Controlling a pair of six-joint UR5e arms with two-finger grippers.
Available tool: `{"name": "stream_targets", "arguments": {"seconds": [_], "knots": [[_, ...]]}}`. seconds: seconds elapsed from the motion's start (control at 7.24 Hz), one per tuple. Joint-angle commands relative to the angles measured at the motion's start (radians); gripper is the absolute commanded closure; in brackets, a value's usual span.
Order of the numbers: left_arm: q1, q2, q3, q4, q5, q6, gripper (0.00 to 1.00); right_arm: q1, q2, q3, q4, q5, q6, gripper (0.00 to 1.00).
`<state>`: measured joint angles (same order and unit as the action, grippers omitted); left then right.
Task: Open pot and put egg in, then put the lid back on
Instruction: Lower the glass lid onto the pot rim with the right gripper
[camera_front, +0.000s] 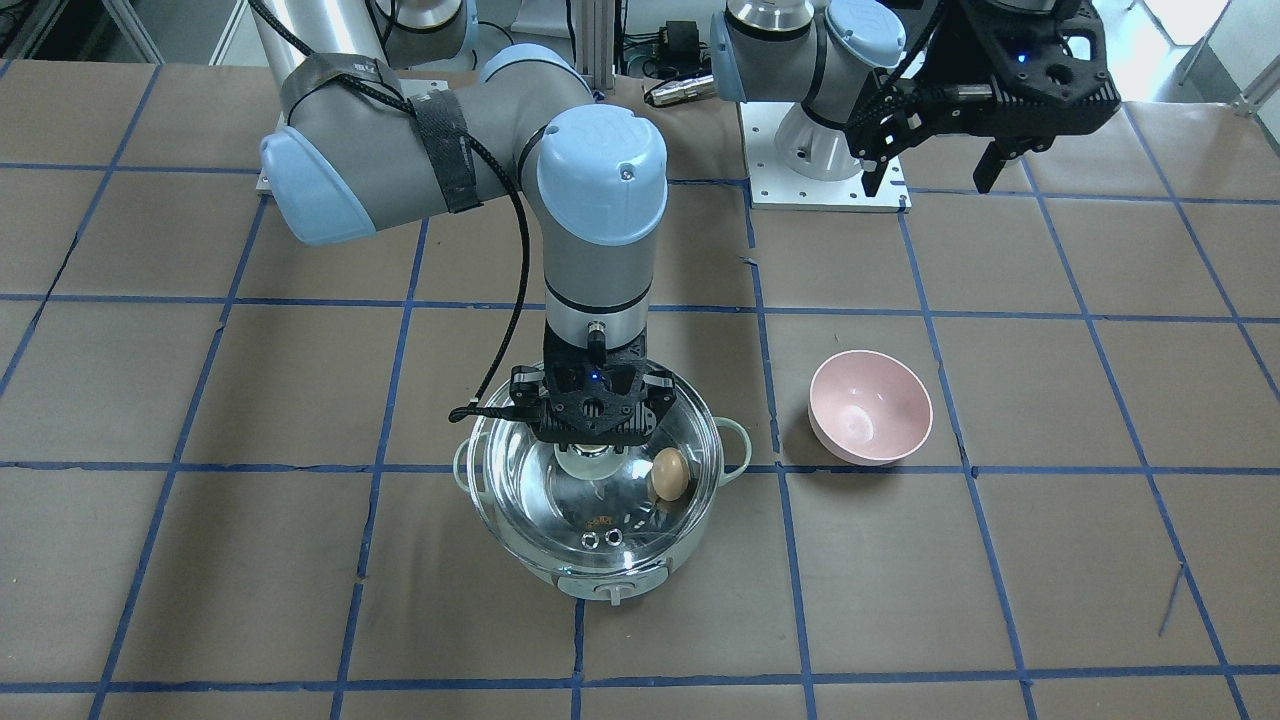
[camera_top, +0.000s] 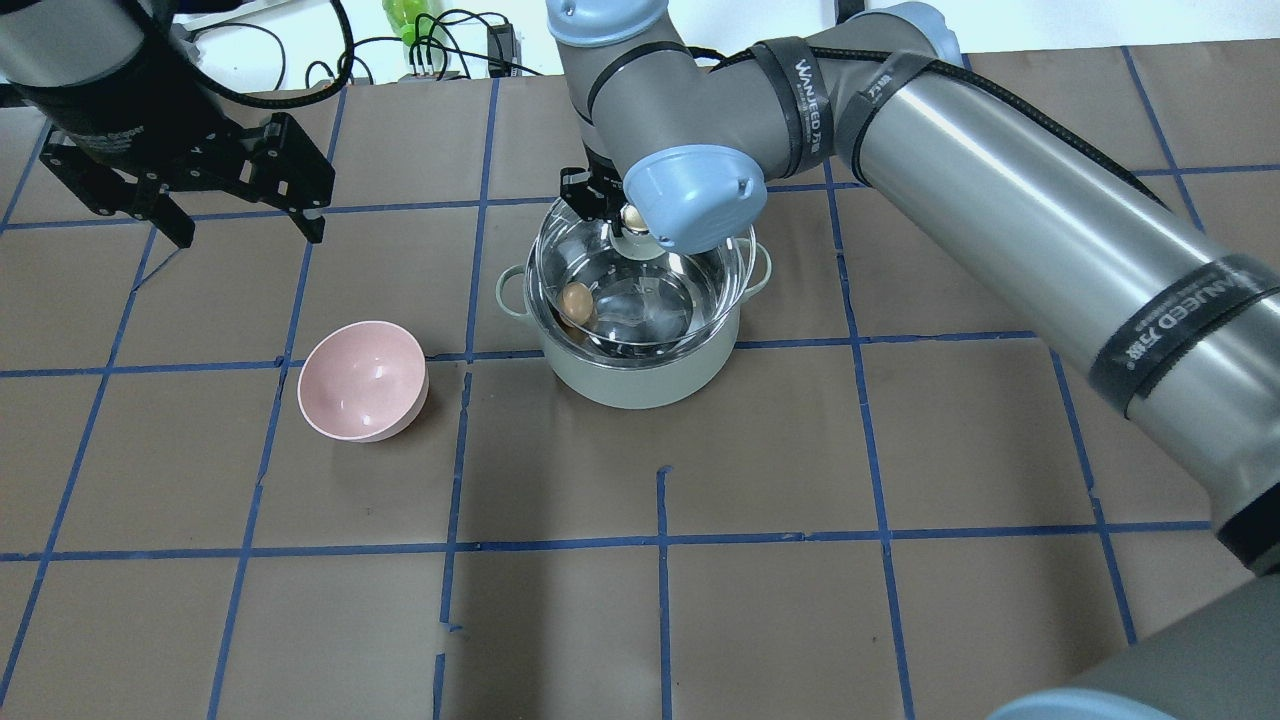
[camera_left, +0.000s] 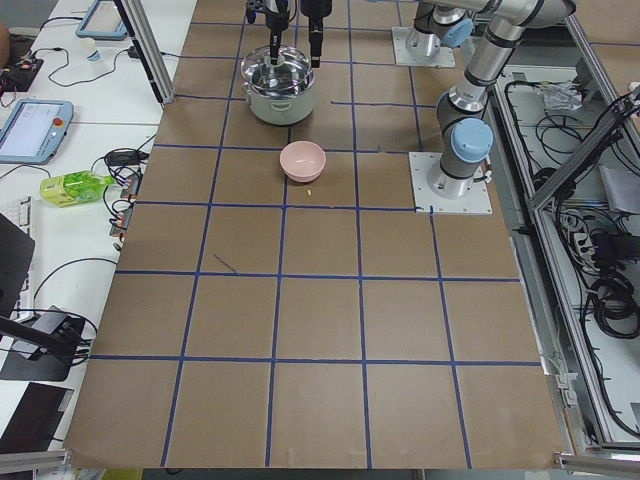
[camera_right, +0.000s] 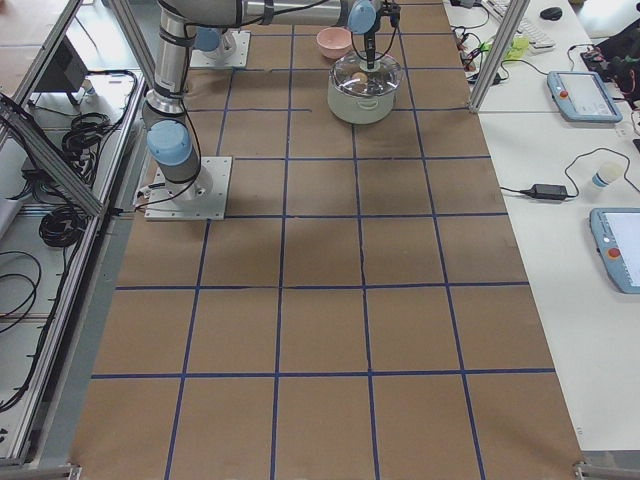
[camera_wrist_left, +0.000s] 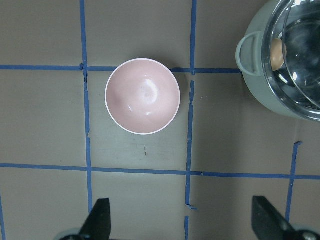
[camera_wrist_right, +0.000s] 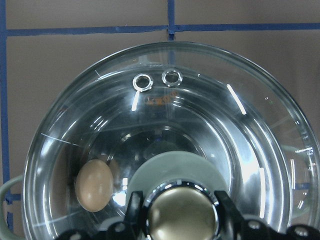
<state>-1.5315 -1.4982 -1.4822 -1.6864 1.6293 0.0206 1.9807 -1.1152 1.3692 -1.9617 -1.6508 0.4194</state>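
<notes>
The mint-green pot (camera_front: 560, 572) stands on the table with the brown egg (camera_front: 669, 474) inside it, against the steel wall. The clear glass lid (camera_front: 600, 525) sits over the pot's mouth. I cannot tell if it rests on the rim or hangs just above it. My right gripper (camera_wrist_right: 177, 215) is shut on the lid's gold-capped knob (camera_wrist_right: 180, 217), one finger (camera_wrist_right: 133, 207) on each side. The egg (camera_wrist_right: 94, 185) shows through the glass. My left gripper (camera_top: 250, 232) is open and empty, up and off to the side, looking down on the bowl.
An empty pink bowl (camera_front: 870, 405) stands about one tile from the pot, on my left arm's side; it also shows in the left wrist view (camera_wrist_left: 142, 96). My right arm's wrist (camera_top: 695, 195) hangs over the pot.
</notes>
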Motion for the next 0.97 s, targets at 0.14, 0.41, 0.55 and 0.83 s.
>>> {"name": "stream_targets", "arguments": {"seconds": [0.14, 0.41, 0.55, 0.83], "knots": [[0.010, 0.001, -0.018, 0.037, -0.037, 0.007, 0.00, 0.004, 0.002, 0.004, 0.000, 0.006, 0.004, 0.99], [0.010, 0.001, -0.020, 0.033, -0.034, 0.007, 0.00, 0.017, 0.002, 0.005, 0.000, 0.003, 0.025, 0.99], [0.010, 0.001, -0.020, 0.033, -0.034, 0.007, 0.00, 0.018, 0.002, 0.008, -0.002, 0.005, 0.032, 0.98], [0.010, 0.001, -0.015, -0.004, -0.037, 0.002, 0.00, 0.021, 0.005, 0.013, -0.006, 0.006, 0.039, 0.98]]}}
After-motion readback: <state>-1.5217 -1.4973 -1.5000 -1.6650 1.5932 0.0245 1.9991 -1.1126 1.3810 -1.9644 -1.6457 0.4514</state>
